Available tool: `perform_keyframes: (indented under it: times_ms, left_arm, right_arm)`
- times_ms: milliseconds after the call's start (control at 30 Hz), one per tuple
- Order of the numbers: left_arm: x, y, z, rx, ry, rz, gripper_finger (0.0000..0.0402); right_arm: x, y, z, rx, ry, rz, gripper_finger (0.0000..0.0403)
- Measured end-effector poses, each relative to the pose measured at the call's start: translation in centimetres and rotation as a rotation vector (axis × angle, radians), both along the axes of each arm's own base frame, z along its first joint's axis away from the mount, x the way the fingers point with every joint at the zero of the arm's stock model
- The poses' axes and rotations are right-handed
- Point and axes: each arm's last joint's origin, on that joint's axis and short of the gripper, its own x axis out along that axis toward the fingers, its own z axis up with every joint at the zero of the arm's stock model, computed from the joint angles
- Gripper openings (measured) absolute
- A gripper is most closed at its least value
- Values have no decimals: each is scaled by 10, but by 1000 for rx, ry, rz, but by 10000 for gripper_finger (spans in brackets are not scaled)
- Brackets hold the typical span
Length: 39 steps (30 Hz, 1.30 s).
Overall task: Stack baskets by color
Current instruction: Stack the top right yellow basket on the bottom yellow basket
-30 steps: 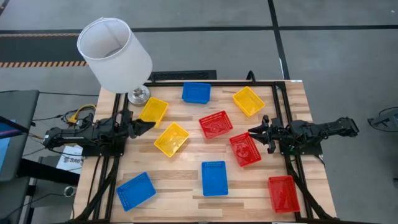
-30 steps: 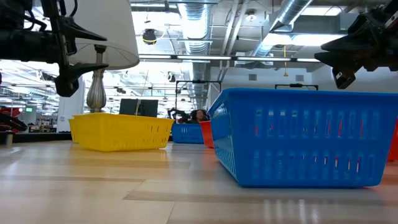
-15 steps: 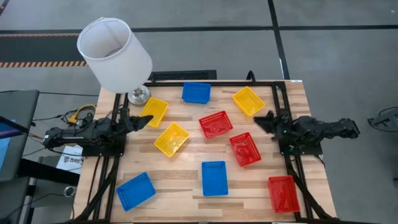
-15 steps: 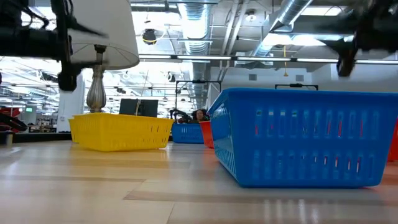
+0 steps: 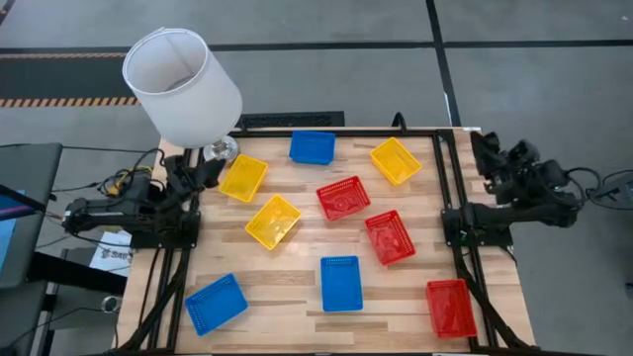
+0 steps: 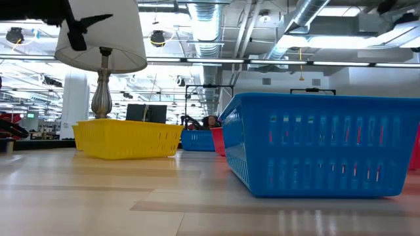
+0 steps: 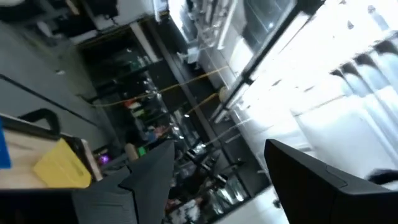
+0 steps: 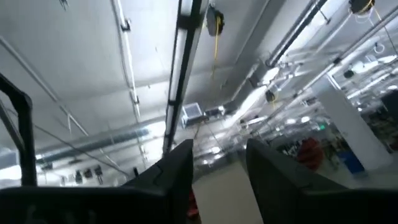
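Nine small baskets with little holes in their sides are lying apart on the wooden desk (image 5: 297,292), none stacked. The yellow baskets (image 5: 273,221) are sitting toward the far left, with one (image 5: 395,160) near the far right corner. The red baskets (image 5: 343,198) are lying in the middle and down to the near right corner (image 5: 450,308). One blue basket (image 5: 313,147) is sitting at the far edge, and two (image 5: 340,283) are lying near the near edge.

The left fingers (image 5: 206,170) are standing partly open at the far left corner, holding nothing. The right fingers (image 8: 217,165) are pointing up past the desk's right edge, a little apart and holding nothing.

A white lampshade (image 5: 181,85) is standing over the far left corner. The room behind is showing bright ceiling lights and pipes.
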Motion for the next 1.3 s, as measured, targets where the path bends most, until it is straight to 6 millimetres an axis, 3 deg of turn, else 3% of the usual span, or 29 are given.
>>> perform_keyframes:
  times_ms: [133,400,533,700,900,1133,1300]
  left_arm:
    - [12,1,22,-5,75,9,241]
    - [42,-2,65,21,276,-97,241]
    - [48,-2,85,10,451,-100,241]
    - [48,-2,102,-7,678,-101,241]
    - [54,-2,104,-38,821,-133,241]
    - [69,-3,95,-42,903,-192,241]
    - [76,0,89,-65,953,-261,241]
  right_arm:
    - [5,-1,12,43,220,-37,185]
    - [42,-2,36,177,700,-84,179]
    - [60,-2,47,284,925,-100,168]
    - [72,-1,43,477,1190,-143,163]
    - [81,1,23,727,1400,-178,188]
    - [103,3,12,771,1512,-196,245]
    - [116,5,6,789,1565,-180,251]
